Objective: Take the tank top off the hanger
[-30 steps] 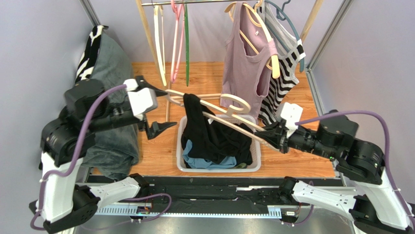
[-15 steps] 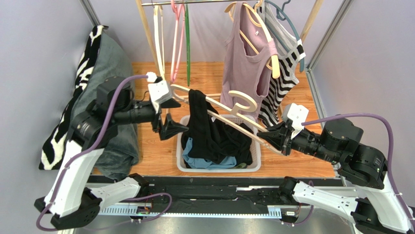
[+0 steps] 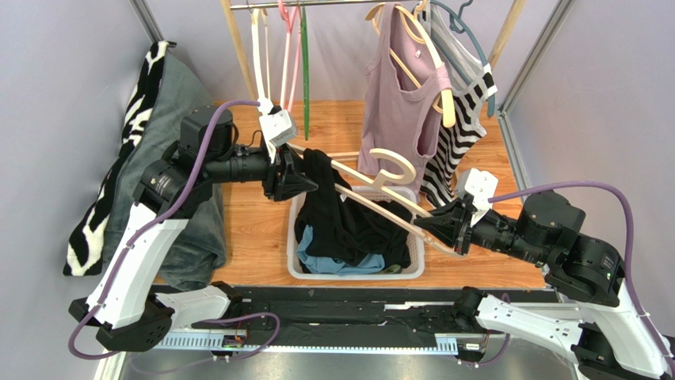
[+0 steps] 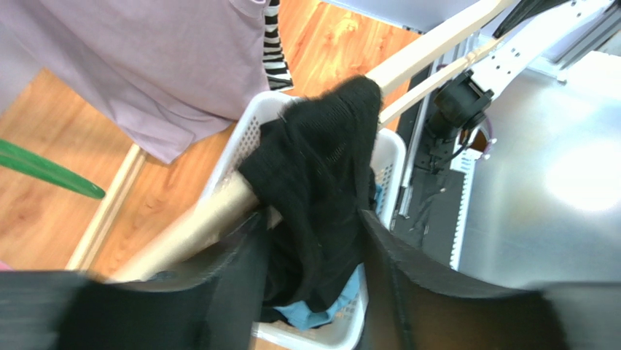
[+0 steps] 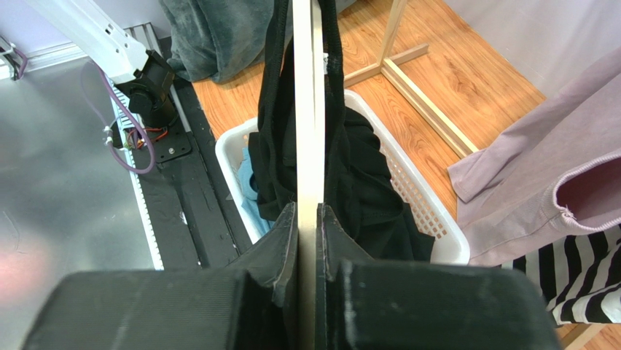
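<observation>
Black tank top sits dead centre of the overhead view. It is a dark ribbed knit slung over one end of the pale wooden hanger, with its body trailing down into the white laundry basket below. The cloth is bunched and folded over the bar, not hanging flat. The lower folds lie on a light blue garment already in the basket.

The hanger runs on a slant from left of centre down towards the lower right, hook loop pointing up, held clear above the basket.

My right gripper comes in from the lower right on a low, nearly level forearm. Both fingers are clamped tight on the hanger's bar, no gap to see.

My left gripper reaches in from the left, elbow up and forearm stretched across to the draped end. On its wrist camera the fingers stand apart with the black cloth filling the space between them, and the hanger's wood passes behind one finger. The cloth meets both fingers, but I can't tell whether they're actually squeezing it.

At the top of the overhead view, a lilac top and a striped garment hang on the rail.
</observation>
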Robot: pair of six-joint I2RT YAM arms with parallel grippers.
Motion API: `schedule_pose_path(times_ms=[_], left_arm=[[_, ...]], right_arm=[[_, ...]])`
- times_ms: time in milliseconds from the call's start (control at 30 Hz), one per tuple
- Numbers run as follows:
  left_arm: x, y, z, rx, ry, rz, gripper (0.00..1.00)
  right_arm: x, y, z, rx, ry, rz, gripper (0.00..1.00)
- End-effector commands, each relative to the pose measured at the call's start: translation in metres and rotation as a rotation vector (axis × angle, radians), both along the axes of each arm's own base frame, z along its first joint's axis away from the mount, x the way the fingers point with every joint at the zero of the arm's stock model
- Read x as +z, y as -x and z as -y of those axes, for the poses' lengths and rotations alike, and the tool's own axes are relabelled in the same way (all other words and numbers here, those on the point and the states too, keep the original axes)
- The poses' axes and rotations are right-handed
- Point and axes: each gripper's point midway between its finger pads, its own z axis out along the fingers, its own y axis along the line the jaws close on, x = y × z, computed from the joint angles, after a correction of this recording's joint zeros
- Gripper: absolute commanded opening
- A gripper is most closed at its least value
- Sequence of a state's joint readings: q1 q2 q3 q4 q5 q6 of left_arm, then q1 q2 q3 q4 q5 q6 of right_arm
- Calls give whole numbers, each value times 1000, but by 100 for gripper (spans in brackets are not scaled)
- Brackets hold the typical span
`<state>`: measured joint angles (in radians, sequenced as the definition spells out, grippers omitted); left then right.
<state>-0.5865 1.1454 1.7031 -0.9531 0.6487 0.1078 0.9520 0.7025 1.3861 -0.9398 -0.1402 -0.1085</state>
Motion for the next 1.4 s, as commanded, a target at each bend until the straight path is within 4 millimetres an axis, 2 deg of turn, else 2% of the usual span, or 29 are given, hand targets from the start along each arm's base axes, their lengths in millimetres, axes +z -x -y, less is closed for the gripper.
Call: schedule_pose_path(times_ms=[0, 100, 233, 400, 433, 500, 533, 633, 733, 800, 833, 933, 1000, 1033, 1100, 1133, 1167, 1267, 1300, 1333, 1367], left_arm=[[20, 0, 8, -41, 58, 24, 30], [20, -1, 9, -38, 57, 23, 7], [18, 2, 6, -34, 53, 30, 0], [38, 15, -4, -34, 87, 86, 0], [49, 20, -8, -25, 103, 116, 0], [60, 15, -18, 41, 111, 147, 0], [72, 17, -25, 65, 127, 180, 0], [85, 13, -38, 132, 139, 220, 0], [86, 12, -37, 128, 143, 218, 0], [84, 11, -33, 109, 142, 205, 0], [81, 9, -30, 100, 142, 183, 0], [76, 9, -19, 45, 148, 138, 0], [78, 8, -14, 24, 148, 137, 0], [83, 7, -12, 14, 146, 161, 0], [85, 15, -2, -41, 141, 169, 0], [78, 15, 4, -67, 118, 170, 0], [72, 26, 14, -123, 100, 170, 0], [34, 23, 30, -167, -19, 172, 0], [24, 25, 36, -190, -49, 177, 0], [5, 22, 40, -207, -95, 168, 0], [-5, 21, 42, -215, -116, 158, 0]], right_arm=[[23, 0, -5, 12, -85, 44, 0], [22, -1, -5, 6, -79, 43, 0], [19, -1, -1, -4, -59, 38, 0], [9, 4, 13, -28, -12, 2, 0], [0, 8, 18, -31, 14, -26, 0], [-3, 16, 28, -32, 22, -41, 0], [-11, 21, 35, -38, 45, -72, 0], [-11, 40, 57, -42, 35, -110, 0], [-4, 64, 79, -33, -13, -162, 0], [1, 72, 92, -55, -43, -175, 0], [6, 78, 106, -77, -65, -162, 0], [24, 78, 131, -163, -170, -127, 0], [35, 74, 139, -215, -238, -118, 0], [43, 71, 139, -229, -271, -108, 0], [46, 60, 133, -269, -275, -123, 0], [49, 54, 129, -286, -275, -127, 0], [47, 41, 117, -315, -233, -149, 0], [52, 23, 98, -348, -199, -184, 0], [53, 11, 84, -362, -169, -204, 0], [53, 2, 78, -393, -153, -221, 0], [54, -4, 72, -407, -138, -230, 0]])
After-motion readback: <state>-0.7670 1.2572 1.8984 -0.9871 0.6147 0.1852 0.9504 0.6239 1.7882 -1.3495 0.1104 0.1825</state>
